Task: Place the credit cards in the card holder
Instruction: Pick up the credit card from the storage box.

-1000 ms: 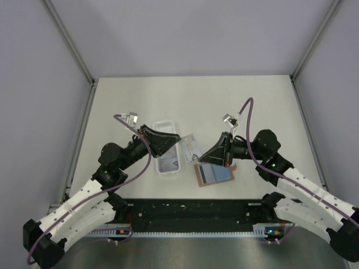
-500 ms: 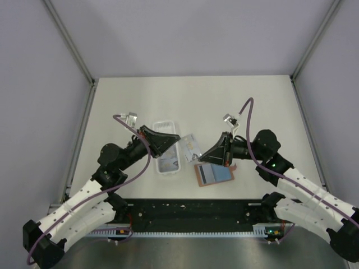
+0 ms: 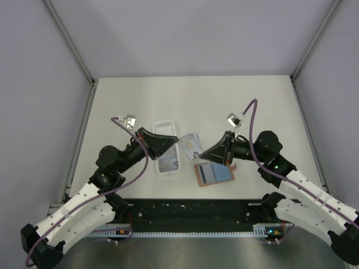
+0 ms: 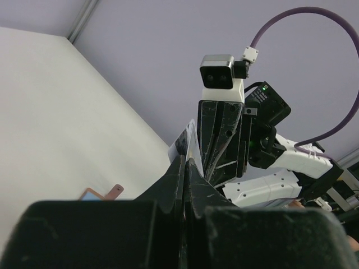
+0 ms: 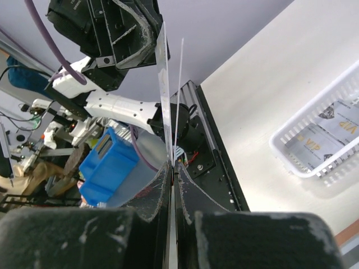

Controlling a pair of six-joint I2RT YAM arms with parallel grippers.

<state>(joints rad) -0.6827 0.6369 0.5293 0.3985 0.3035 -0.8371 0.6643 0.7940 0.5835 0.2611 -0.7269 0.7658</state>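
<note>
Two silvery credit cards (image 3: 191,144) hang in the air between my two grippers, above the table. My left gripper (image 3: 179,140) is shut on their left edge, and in the left wrist view a card (image 4: 189,137) sticks up out of its closed fingers. My right gripper (image 3: 201,158) is shut on them from the other side. Its wrist view shows two cards edge-on (image 5: 164,84), slightly fanned apart. The card holder (image 3: 215,174) lies open on the table just below the right gripper, orange-brown with a pale blue-grey inside. One corner of the holder (image 4: 101,194) shows in the left wrist view.
A white slotted plastic tray (image 3: 160,171) lies under the left gripper with more cards in it, and its rim (image 5: 291,162) shows in the right wrist view. The black base rail (image 3: 196,216) runs along the near table edge. Grey walls enclose the table.
My left gripper has closed on the cards that the right gripper was holding. Both arms and the cards shifted slightly.
</note>
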